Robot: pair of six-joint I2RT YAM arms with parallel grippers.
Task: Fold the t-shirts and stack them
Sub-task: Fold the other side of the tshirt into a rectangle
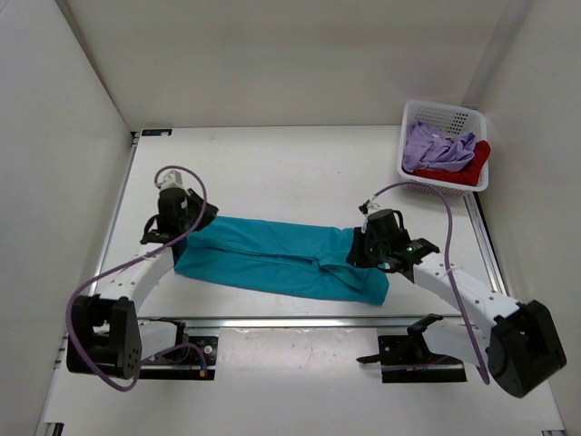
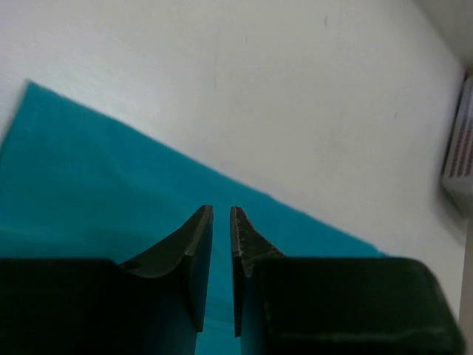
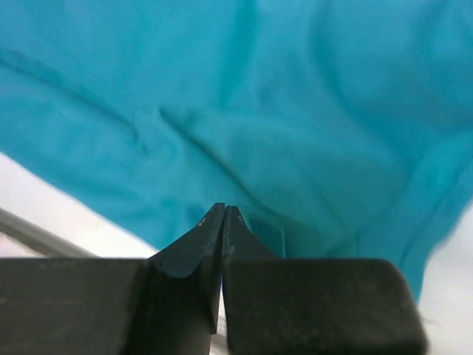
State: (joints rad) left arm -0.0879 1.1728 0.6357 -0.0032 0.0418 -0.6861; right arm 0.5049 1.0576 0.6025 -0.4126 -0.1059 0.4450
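Left arm [image 1: 145, 272] at lower left, right arm [image 1: 458, 289] at lower right: white links, black joints, looping purple cables [image 1: 450, 218], dark tapered fingers [image 2: 194, 248].

From above, my wrists hide my left fingers [image 2: 194, 244] and right fingers [image 3: 201, 248] at either end of the teal t-shirt [image 1: 281, 259], which overruns three edges of the right wrist view. Beyond its right end, the lavender t-shirt [image 1: 436, 145] buries most of the red t-shirt [image 1: 474, 171]; the basket [image 2: 460, 148] blurs in the left wrist view.

Closed fingers [image 3: 198, 244] perhaps pinching teal shirt [image 3: 295, 111].
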